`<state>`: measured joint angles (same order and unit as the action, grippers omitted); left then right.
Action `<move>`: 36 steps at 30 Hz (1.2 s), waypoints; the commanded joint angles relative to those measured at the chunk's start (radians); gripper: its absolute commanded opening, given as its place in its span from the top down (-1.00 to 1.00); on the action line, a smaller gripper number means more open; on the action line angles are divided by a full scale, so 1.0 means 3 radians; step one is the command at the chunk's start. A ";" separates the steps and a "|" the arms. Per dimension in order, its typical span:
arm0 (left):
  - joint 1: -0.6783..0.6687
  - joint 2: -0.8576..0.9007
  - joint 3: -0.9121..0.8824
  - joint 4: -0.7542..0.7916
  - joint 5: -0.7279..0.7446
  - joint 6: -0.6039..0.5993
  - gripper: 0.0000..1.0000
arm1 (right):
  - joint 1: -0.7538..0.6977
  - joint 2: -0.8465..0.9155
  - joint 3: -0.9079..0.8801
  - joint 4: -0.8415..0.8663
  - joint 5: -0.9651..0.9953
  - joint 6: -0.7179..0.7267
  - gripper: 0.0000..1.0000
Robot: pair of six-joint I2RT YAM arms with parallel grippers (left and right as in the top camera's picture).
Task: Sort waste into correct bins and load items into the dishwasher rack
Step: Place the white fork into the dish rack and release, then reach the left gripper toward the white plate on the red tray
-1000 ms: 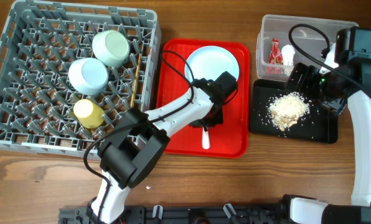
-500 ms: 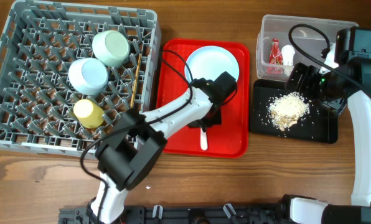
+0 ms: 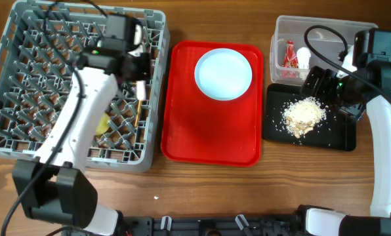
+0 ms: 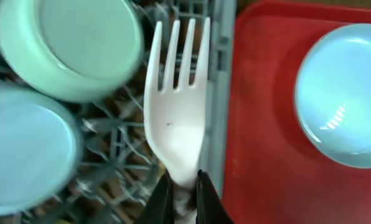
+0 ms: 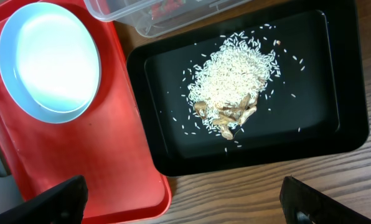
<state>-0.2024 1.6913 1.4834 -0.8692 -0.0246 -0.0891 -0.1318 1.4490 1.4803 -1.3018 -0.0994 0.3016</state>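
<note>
My left gripper (image 4: 180, 186) is shut on the handle of the white plastic fork (image 4: 176, 118) and holds it over the right edge of the grey dishwasher rack (image 3: 25, 78), tines pointing away. In the overhead view this gripper (image 3: 141, 88) is over the rack's right side. Two pale bowls (image 4: 67, 46) sit in the rack left of the fork. The yellow cup (image 3: 102, 124) peeks out beside my arm. The pale-blue plate (image 3: 224, 73) lies on the red tray (image 3: 208, 131). My right gripper (image 5: 182, 205) is open and empty above the black tray (image 3: 340, 134) of rice crumbs (image 5: 232, 81).
The clear tub (image 3: 300, 33) at the back right holds the red wrapper (image 3: 289, 54) and a white scrap (image 3: 304, 58). A wooden chopstick (image 3: 137, 113) lies in the rack near its right wall. My left arm crosses over the rack's middle.
My left gripper has lifted the fork off the red tray and carried it left to the rack's right side. The right arm has not moved.
</note>
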 commanded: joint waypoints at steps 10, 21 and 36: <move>0.0142 0.0572 0.0005 0.0060 0.0403 0.0533 0.35 | -0.0005 0.0000 -0.0011 -0.0005 0.0034 -0.0037 -0.99; -0.0103 0.0196 0.0196 0.0322 0.0669 0.0483 -0.22 | -0.0005 0.0000 -0.0011 -0.0003 0.0033 -0.0037 -0.99; -0.1787 0.1403 0.0192 0.1474 -0.0106 0.0985 -0.46 | -0.0005 0.0000 -0.0011 -0.0004 0.0034 -0.0043 -1.00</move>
<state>-0.7208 2.0556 1.5326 -0.4377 0.0387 0.1699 -0.1318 1.4490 1.4803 -1.3018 -0.0994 0.3016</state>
